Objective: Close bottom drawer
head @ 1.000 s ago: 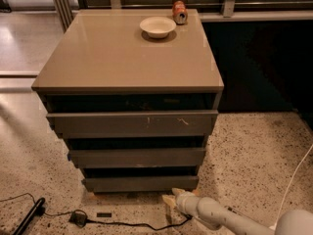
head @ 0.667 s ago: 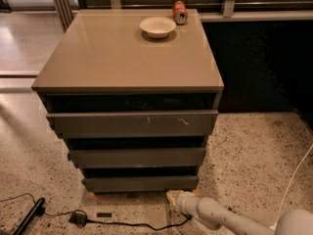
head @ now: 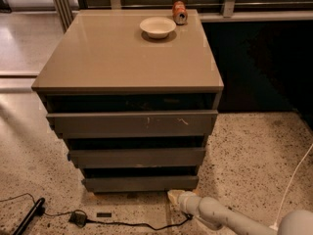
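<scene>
Speckled floor (head: 254, 151), bottom drawer (head: 141, 183) ajar, tool (head: 175, 196) nr its front corner, gripper shut

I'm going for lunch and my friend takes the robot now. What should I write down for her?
The end effector is low by the floor, just under the right end of the bottom drawer. I cannot tell whether it touches the front.
The bottom drawer is the lowest of three, with a dark gap above its front. Whether it is fully in is not clear.
Done: the arm has reached the drawer.
Left: probably push the front in until it stops, then pull the arm back.
Mind the cable on the floor nearby. A bowl and a can sit on top.
</scene>
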